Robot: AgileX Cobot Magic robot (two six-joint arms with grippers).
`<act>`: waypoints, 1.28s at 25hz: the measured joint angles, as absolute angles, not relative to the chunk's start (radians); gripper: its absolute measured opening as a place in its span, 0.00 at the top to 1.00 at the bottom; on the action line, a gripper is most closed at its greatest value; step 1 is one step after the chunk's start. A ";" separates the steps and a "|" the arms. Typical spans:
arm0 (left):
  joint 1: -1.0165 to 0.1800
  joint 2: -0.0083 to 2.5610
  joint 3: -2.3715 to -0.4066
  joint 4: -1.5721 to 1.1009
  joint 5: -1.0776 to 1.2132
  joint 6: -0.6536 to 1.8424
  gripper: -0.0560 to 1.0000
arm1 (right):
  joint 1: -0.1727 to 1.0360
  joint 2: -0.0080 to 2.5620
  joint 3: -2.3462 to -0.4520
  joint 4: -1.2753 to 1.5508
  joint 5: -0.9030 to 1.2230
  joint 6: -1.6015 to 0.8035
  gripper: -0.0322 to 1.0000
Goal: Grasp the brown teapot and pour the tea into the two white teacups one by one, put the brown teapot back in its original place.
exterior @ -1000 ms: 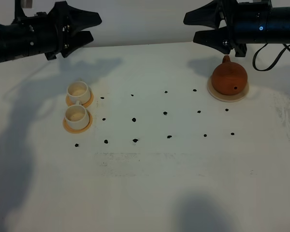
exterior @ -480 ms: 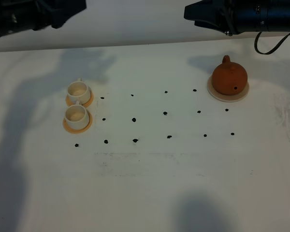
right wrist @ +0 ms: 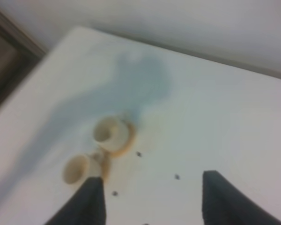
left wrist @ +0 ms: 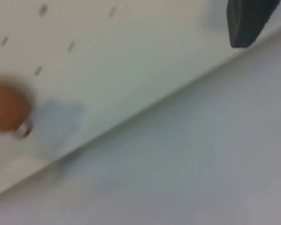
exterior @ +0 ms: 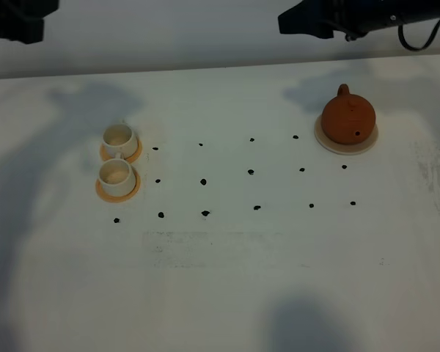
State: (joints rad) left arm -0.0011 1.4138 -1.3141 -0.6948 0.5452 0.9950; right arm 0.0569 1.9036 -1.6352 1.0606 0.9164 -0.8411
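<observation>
**Exterior high view.** The small round reddish-brown clay teapot [exterior: 347, 119] sits centred on a flat pale tan coaster [exterior: 345, 150]. It is just past the far right corner of the grid of small black dots [exterior: 203, 181] on the white table [exterior: 220, 286]. The teapot's long axis runs front to back, with the loop handle toward the back wall and the spout toward the near edge. At the grid's left end stand two small white teacups on orange-tan saucers [exterior: 101, 192]. The nearer teacup [exterior: 117, 174] and the farther teacup [exterior: 119, 136] are just beside each other. The black left gripper [exterior: 40, 22] and black right gripper [exterior: 301, 22] hang beyond the grid's far side, touching nothing.

**Left wrist view.** The picture is blurred. The teapot [left wrist: 7, 107] is an orange blob, and one dark finger [left wrist: 247, 21] shows with nothing against it. The jaws are spread and empty.

**Right wrist view.** Two dark fingers [right wrist: 92, 201] stand wide apart with nothing between them. Both teacups are on the table beyond them.
</observation>
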 joint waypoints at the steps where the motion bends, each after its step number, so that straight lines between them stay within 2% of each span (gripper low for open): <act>1: -0.001 1.398 -1.314 -0.609 0.559 0.913 0.50 | 0.071 1.904 -1.648 1.028 0.906 -0.822 0.53; 5: -0.001 1.329 -1.314 -0.336 0.637 0.647 0.50 | 0.099 1.904 -1.676 0.957 0.881 -0.763 0.53; 9: -0.001 1.258 -1.314 -0.204 0.694 0.434 0.53 | 0.101 1.904 -1.678 0.919 0.862 -0.728 0.53; 14: -0.001 1.121 -1.254 -0.171 0.719 0.365 0.60 | 0.102 1.904 -1.678 0.890 0.857 -0.705 0.53; 22: -0.001 0.812 -0.940 -0.085 0.683 0.239 0.64 | 0.103 1.904 -1.678 0.811 0.861 -0.651 0.53; 27: -0.001 0.646 -0.771 0.049 0.740 0.073 0.64 | 0.103 1.904 -1.678 0.763 0.861 -0.625 0.53; 32: -0.001 0.469 -0.614 0.065 0.788 0.000 0.64 | 0.122 1.904 -1.678 0.727 0.857 -0.606 0.53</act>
State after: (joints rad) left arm -0.0011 0.4689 -0.6143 0.0649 0.7883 0.0000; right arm 0.1216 1.9036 -1.6775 0.7265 0.8570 -0.6061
